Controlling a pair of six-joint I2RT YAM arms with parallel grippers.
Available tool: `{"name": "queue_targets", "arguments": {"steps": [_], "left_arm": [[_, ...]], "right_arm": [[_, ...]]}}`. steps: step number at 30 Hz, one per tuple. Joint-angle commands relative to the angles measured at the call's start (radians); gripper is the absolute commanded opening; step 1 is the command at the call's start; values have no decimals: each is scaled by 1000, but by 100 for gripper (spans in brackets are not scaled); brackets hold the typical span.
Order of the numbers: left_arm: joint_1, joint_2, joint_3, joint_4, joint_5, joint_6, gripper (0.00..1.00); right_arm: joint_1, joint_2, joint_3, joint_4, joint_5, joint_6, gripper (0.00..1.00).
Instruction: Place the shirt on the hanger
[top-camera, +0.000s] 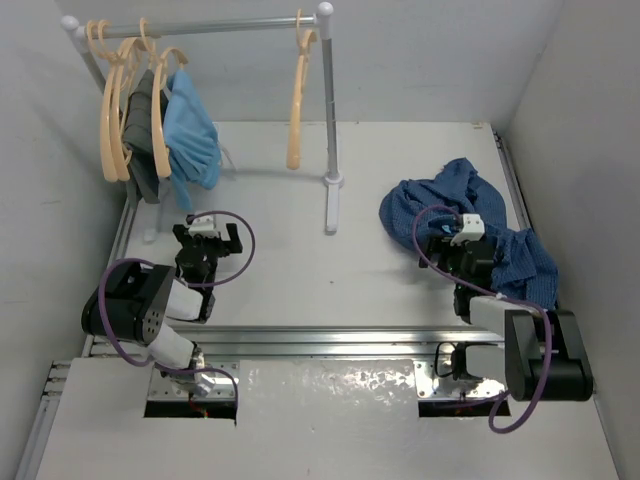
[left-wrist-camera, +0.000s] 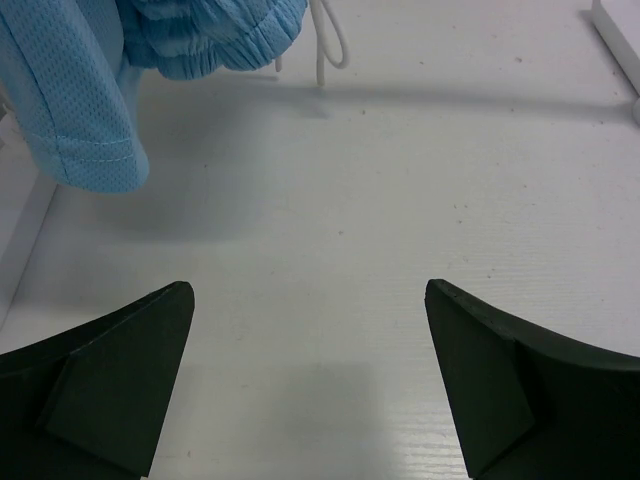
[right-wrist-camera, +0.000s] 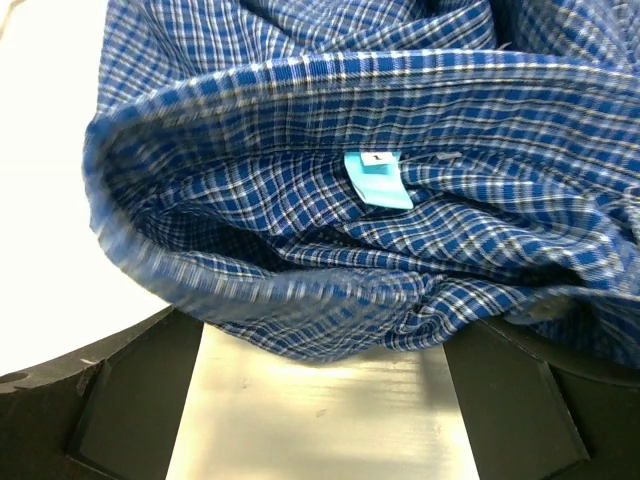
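Blue-checked woven cloth, the shirt (top-camera: 435, 192) lies in a crumpled heap on the right side of the table (top-camera: 300, 280), well apart from the rail (top-camera: 210, 26) at the back. It looks light and limp, likely to sag and slide from wherever it is lifted, so a single pinch will not keep its shape. In the right wrist view the collar (right-wrist-camera: 330, 85) curves across the frame with a pale blue neck label (right-wrist-camera: 378, 178) at its middle. That doubled collar band looks like the firmest part and the best place to take hold, close to the label.

The right gripper (right-wrist-camera: 320, 345) is at the heap, jaws spread wide on either side of the folds below the collar, closed on nothing. The left gripper (left-wrist-camera: 308, 300) hangs over bare table, equally wide and empty.

One lone hanger (top-camera: 298, 100) hangs bare near the rail's right end. The other hangers (top-camera: 115, 120) at the left end carry a light-blue garment (top-camera: 192, 135) and a dark grey garment (top-camera: 140, 115).
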Motion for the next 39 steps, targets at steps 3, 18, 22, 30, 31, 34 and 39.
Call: {"name": "queue_targets", "arguments": {"steps": [3,18,22,30,31,34,39], "left_arm": [[15,-16,15,58,15,-13,100],[-60,-312,320,-896,417,286,100],[-94,-390,306,-992,377,342,100],[-102,-533,329,-1144,409,381,99],[-102,-528,338,-1159,417,375,99],[-102,-517,354,-1176,438,358,99],[-103,-513,378,-1192,437,343,98]], "right_arm": [[2,-126,91,-107,-48,93,99],[0,-128,366,-526,-51,203,68],[6,28,483,-558,-216,168,11],[36,59,610,-761,-139,113,58],[34,61,613,-765,-172,104,60],[34,95,622,-776,-276,91,65],[106,209,648,-775,-292,67,72]]}}
